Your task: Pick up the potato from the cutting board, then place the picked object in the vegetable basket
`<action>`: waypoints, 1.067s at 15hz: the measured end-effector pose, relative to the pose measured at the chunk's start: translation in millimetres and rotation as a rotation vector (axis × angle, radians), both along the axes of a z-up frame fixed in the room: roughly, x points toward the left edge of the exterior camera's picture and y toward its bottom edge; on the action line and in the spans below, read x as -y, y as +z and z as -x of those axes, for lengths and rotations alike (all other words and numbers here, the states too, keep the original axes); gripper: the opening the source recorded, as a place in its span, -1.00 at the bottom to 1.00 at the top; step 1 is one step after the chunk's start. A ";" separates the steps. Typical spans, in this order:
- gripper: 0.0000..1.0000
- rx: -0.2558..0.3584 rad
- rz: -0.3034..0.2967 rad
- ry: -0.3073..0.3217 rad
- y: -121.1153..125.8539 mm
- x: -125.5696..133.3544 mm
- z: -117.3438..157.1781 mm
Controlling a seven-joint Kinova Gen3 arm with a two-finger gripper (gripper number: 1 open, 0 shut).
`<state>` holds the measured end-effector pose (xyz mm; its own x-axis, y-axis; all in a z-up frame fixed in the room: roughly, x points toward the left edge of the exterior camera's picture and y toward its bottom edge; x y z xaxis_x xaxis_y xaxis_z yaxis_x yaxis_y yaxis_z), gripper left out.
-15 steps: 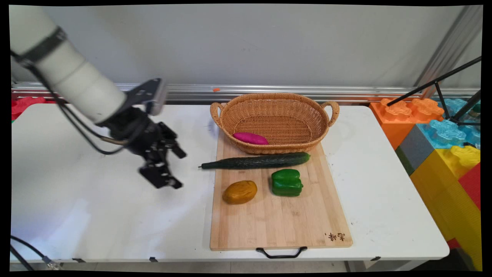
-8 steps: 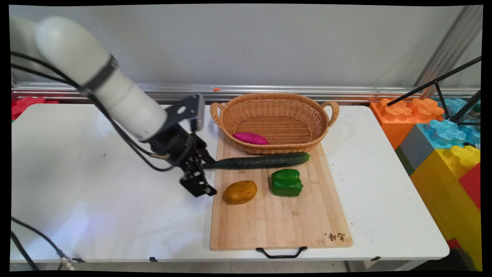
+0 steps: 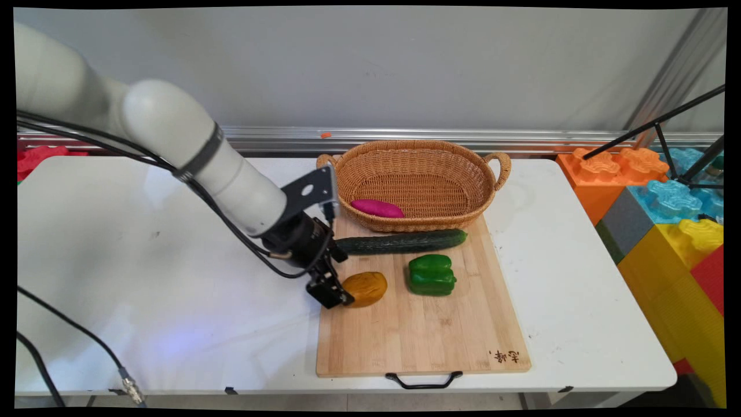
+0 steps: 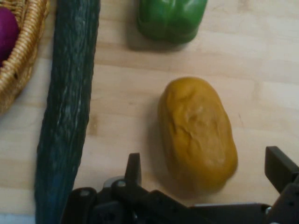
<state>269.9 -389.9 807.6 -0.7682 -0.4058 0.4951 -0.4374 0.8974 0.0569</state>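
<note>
The bench [image 3: 173, 324] carries a wooden cutting board [image 3: 422, 336], the reference landmark here. A wicker basket [image 3: 414, 152] rests on the board's far end and contains a purple sweet potato [image 3: 377, 208]. On the board, just in front of the basket, lies a cucumber [image 3: 405, 241]. Nearer the board's middle sit a green pepper [image 3: 432, 274] and, at its left edge, a yellow-brown potato [image 3: 366, 288].

The gripper [image 4: 205, 179] is positioned at the board's left edge. Its jaws are spread wide and grip nothing; the potato's near end lies between the fingers [image 4: 133, 169]. The cucumber, pepper and potato remain outside the basket.
</note>
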 end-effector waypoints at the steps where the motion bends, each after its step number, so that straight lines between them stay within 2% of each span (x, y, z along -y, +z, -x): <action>1: 1.00 -0.004 -0.001 0.010 -6.2 1.4 3.7; 5: 1.00 -0.010 -0.002 0.043 -24.6 5.9 13.7; 6: -1.00 -0.010 -0.003 0.050 -27.8 6.7 15.4; 11: -1.00 -0.019 -0.020 0.073 -31.1 6.6 19.5; 16: -1.00 -0.047 -0.006 0.086 -0.2 9.2 31.4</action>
<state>238.5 -399.1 807.4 -0.7063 -0.4727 0.5270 -0.5098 0.8561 0.0847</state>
